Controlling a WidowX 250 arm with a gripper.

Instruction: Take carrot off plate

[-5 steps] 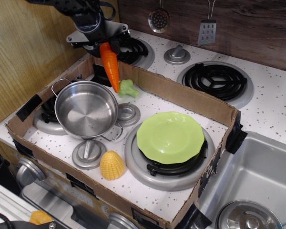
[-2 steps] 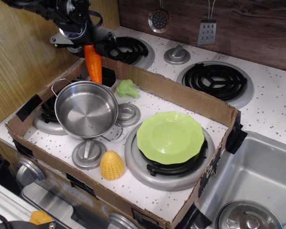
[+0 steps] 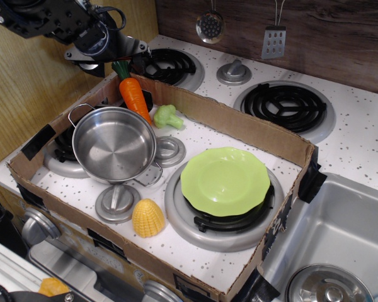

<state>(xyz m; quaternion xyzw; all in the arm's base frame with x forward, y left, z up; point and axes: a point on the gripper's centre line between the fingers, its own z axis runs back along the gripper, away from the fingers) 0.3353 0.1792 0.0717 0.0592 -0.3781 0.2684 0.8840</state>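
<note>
Cardboard walls (image 3: pixel 239 123) boxed in the near part of the white speckled stovetop (image 3: pixel 365 135), unchanged from the earlier pictures. Inside that frame, the steel pot (image 3: pixel 114 146) sat on the left burner and the plate (image 3: pixel 225 180) lay bare on the right burner, both where they had been a second before. The gripper (image 3: pixel 110 53) had drifted left from its place a second earlier, over the far-left corner of the box. Whether its jaws still clamped the carrot (image 3: pixel 132 93) could not be told: the green stem end sat right at the fingers, but the carrot now leaned with its tip down-right instead of hanging straight. The carrot was well apart from the plate, just behind the pot's rim and near the broccoli piece (image 3: pixel 167 116). The yellow corn (image 3: pixel 148 218) had stayed put in front.
</note>
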